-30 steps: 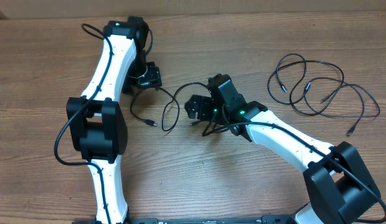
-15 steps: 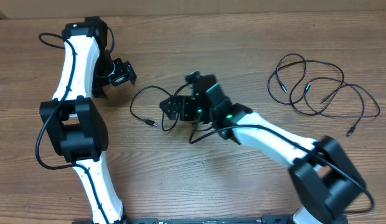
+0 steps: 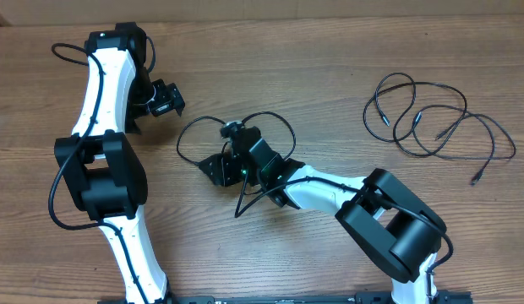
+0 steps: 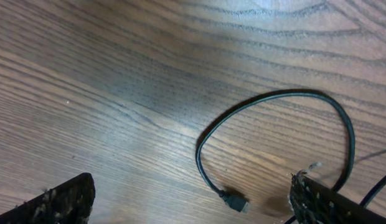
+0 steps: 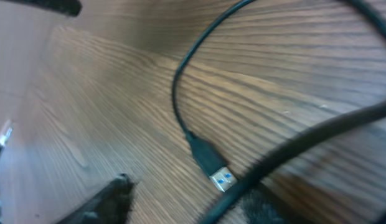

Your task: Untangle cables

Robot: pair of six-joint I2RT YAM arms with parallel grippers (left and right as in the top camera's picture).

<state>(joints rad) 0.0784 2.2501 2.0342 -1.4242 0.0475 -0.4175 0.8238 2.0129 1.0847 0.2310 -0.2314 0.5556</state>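
R gripper low over plug of centre cable, mid table; can't tell if clenched on it. Best: pinch cord just behind plug, lift slow, draw end thru loop, no yank. L gripper beyond, released, empty, could pin loop. Far R: second cable bunch, well apart.

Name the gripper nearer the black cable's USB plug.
Right. The right gripper is just beside the thin black cable's USB plug; the left gripper stands farther back, apart from it.
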